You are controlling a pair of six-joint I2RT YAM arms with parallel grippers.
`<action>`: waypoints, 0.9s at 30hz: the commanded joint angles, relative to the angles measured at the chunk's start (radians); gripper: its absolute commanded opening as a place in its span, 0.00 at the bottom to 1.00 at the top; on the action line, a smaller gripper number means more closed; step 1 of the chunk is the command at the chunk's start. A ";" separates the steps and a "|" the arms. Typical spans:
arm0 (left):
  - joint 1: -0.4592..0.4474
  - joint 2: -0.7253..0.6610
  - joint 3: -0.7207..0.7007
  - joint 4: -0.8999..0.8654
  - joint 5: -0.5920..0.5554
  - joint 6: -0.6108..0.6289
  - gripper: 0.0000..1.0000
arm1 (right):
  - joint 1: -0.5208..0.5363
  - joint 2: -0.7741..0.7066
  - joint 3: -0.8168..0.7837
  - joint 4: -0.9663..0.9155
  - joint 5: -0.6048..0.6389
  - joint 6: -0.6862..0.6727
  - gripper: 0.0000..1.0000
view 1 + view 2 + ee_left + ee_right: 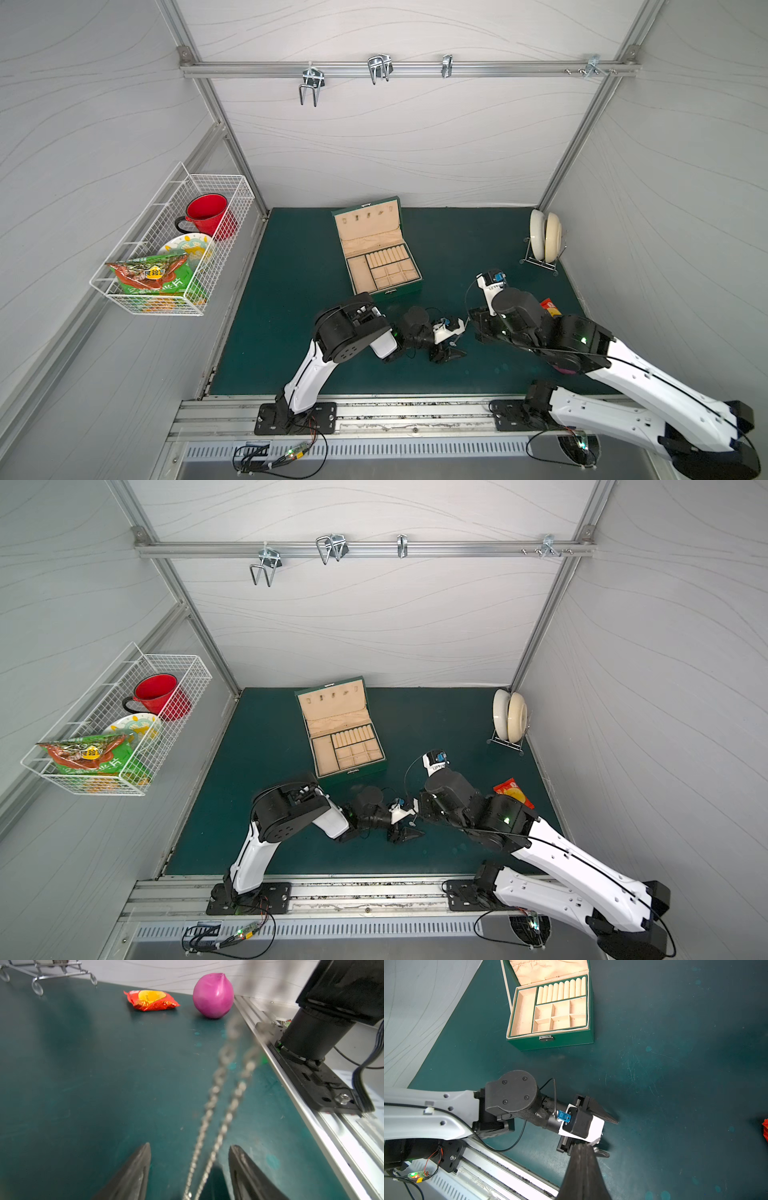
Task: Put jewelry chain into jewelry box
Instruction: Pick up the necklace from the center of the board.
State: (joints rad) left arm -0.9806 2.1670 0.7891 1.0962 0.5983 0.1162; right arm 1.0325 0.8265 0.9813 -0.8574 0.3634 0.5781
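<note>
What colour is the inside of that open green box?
Beige; the jewelry box lining shows best in the right wrist view.

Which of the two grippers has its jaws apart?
The left gripper: jaws apart, the jewelry chain running between them; the right gripper is shut on it.

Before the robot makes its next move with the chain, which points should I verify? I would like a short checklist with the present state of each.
1. Lid of the jewelry box open: ok; the compartments lie exposed.
2. Grip of the right pincer on the jewelry chain: ok; it is shut and the chain hangs from it.
3. Chain inside the left pincer: ok; both strands run between its fingers.
4. Left pincer closed on the chain: not ok; the fingers stand apart.
5. Chain's lower end free of the mat: cannot tell.
6. Way to the box: ok; only bare mat lies between.
</note>
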 commanded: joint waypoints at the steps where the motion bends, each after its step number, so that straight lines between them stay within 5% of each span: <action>1: -0.005 0.036 0.022 0.050 0.023 -0.017 0.51 | -0.005 -0.005 0.028 0.025 -0.002 -0.006 0.00; 12: -0.005 0.040 0.019 0.058 0.024 -0.046 0.12 | -0.005 -0.029 0.034 0.002 0.041 -0.004 0.00; 20: 0.018 -0.119 -0.144 0.094 -0.008 -0.214 0.03 | -0.071 -0.053 -0.007 -0.025 0.072 0.003 0.00; 24: 0.074 -0.370 -0.274 -0.115 -0.015 -0.357 0.01 | -0.239 -0.084 -0.117 0.093 -0.108 -0.015 0.00; 27: 0.135 -0.609 -0.259 -0.497 0.004 -0.399 0.00 | -0.360 -0.084 -0.225 0.229 -0.282 -0.016 0.00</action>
State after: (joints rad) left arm -0.8948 1.7035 0.5022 0.8921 0.5922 -0.1860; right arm 0.7494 0.7383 0.8268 -0.7586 0.2558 0.5743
